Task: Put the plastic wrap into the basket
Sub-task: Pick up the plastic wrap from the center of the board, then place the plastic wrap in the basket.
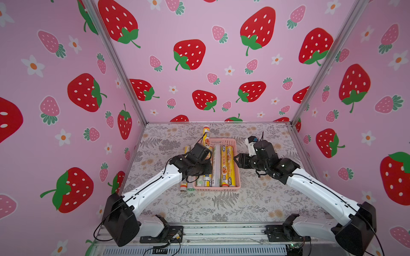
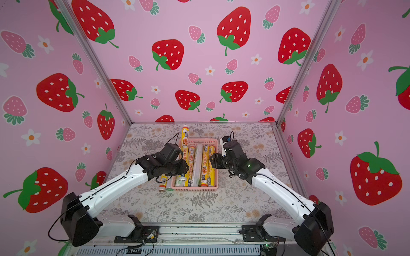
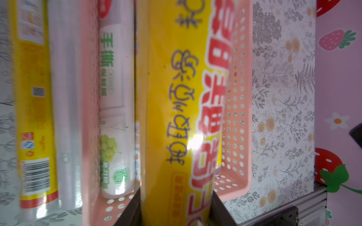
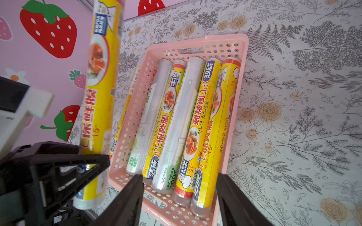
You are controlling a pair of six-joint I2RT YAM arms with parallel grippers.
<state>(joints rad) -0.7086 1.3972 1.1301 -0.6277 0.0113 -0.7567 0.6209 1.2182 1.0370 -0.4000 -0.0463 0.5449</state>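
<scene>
You are clamping your left end effector on a yellow roll near one end, raising it over the left wall of the basket, probably to clear the rim and lay it beside the five rolls inside. Your right end effector is hovering with jaws apart, empty, over the basket's right side. Two rolls are lying on the surface.
</scene>
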